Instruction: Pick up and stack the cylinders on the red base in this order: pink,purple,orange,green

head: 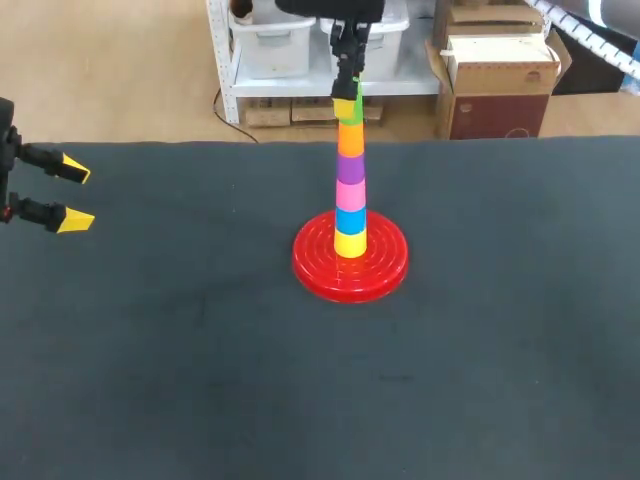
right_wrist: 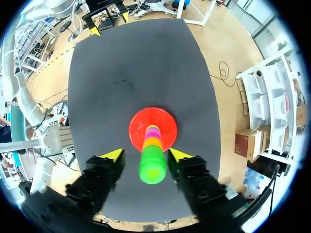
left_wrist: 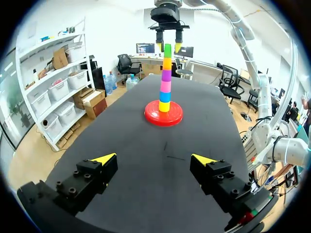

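On the red base (head: 318, 268) stands a tall stack: yellow, blue, pink (head: 350, 194), purple (head: 350, 168), orange (head: 350, 140), with the green cylinder (head: 346, 109) on top. My right gripper (head: 350, 88) hangs straight over the stack. Its fingers are open and flank the green cylinder (right_wrist: 152, 166), and the left wrist view shows small gaps on both sides of the green cylinder (left_wrist: 167, 49). My left gripper (head: 72, 195) is open at the table's far left edge, holding nothing, far from the stack (left_wrist: 165, 82).
The dark table mat (head: 200, 380) surrounds the base on every side. No other loose objects lie on it.
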`<state>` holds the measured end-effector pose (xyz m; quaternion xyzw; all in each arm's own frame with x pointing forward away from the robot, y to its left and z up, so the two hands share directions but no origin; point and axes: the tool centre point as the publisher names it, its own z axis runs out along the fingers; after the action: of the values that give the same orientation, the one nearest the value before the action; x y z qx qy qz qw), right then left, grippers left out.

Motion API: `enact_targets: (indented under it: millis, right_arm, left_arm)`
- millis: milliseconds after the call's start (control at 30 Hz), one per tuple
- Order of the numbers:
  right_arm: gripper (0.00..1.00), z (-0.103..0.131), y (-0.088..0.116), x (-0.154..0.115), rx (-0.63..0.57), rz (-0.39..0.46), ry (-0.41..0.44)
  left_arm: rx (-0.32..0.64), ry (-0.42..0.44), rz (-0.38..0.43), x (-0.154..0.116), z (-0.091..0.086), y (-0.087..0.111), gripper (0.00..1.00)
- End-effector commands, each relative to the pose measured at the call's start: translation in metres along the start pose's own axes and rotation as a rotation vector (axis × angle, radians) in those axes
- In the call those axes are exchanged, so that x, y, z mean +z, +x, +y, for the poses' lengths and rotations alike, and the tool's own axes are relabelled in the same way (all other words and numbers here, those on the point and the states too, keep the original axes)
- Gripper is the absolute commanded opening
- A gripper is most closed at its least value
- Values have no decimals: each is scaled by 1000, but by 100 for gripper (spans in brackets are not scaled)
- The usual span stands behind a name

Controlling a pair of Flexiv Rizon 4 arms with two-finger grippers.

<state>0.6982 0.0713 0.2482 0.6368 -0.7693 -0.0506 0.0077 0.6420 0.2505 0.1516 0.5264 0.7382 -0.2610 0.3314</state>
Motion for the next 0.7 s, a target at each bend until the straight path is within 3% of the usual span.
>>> enact_targets:
  millis: [33, 233, 467, 700]
  right_arm:
    - [100, 23, 27, 0, 8, -140, 145]
    - [100, 33, 55, -9, 20, -226, 218]
    - [100, 46, 90, -5, 21, -388, 312]
    - [100, 46, 90, -5, 21, -388, 312]
  left_arm:
    - [3, 0, -4, 0, 1, 1, 100]
    - [3, 0, -4, 0, 1, 1, 100]
    - [3, 0, -4, 0, 1, 1, 100]
    - [3, 0, -4, 0, 1, 1, 100]
